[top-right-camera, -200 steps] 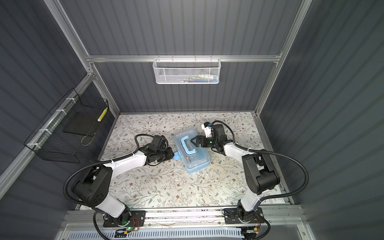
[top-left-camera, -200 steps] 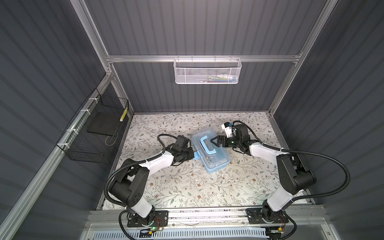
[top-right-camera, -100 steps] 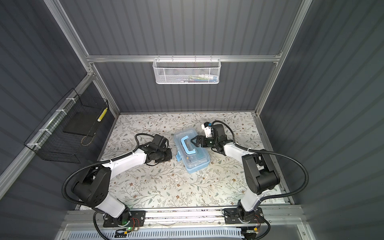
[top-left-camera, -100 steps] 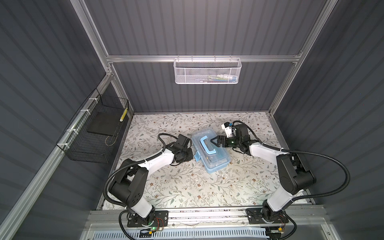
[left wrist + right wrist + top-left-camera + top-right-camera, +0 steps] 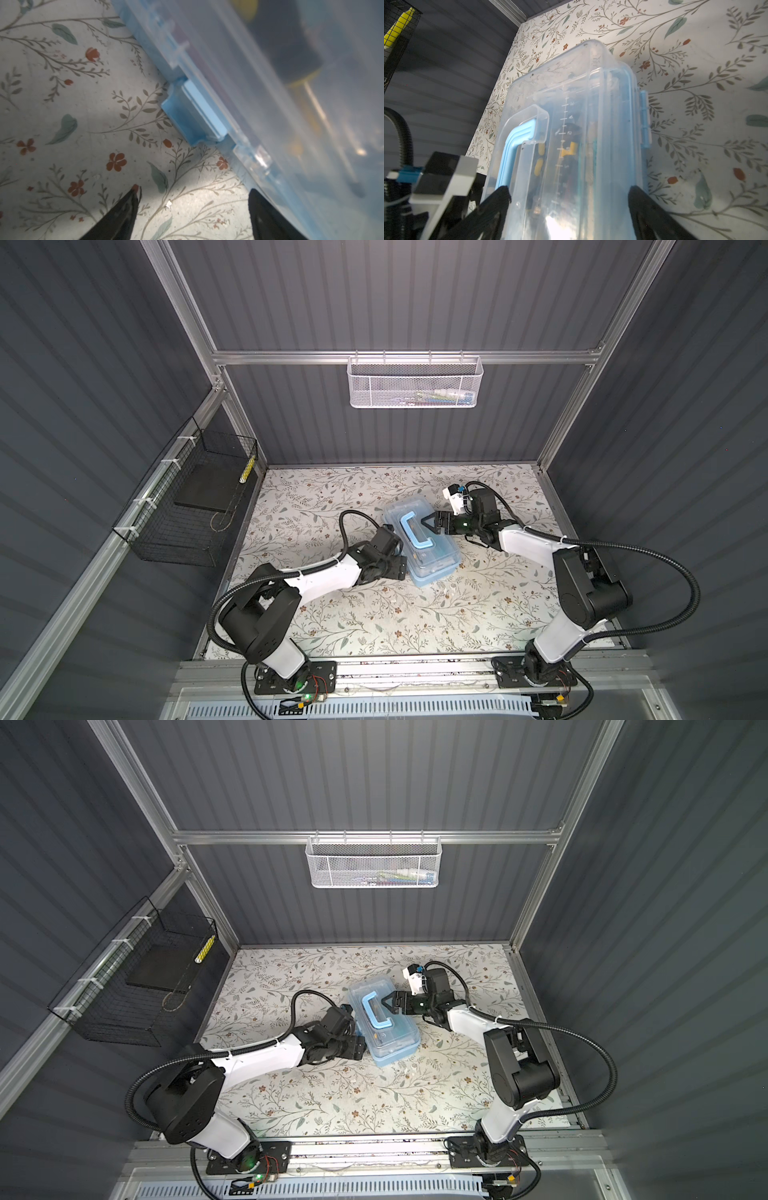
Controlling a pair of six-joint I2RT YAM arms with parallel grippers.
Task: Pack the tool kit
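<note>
Blue latch (image 5: pixel 193 116) clear of left tool (image 5: pixel 193 190)

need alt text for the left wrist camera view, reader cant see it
Close-up of a light-blue plastic box with a clear lid, a blue latch on its side, resting on a flowered table. Blurred dark and yellow tools show through the lid. The left claw is open, its two black fingertips spread wide with only table between them.

It looks like a robot test cell in a lab. Dark ribbed wall panels (image 5: pixel 374 294) sit in an aluminium frame (image 5: pixel 395 357) around a flowered worktop (image 5: pixel 374 614). Two robot arms (image 5: pixel 324 576) are bolted to a front rail (image 5: pixel 415 668).
</note>
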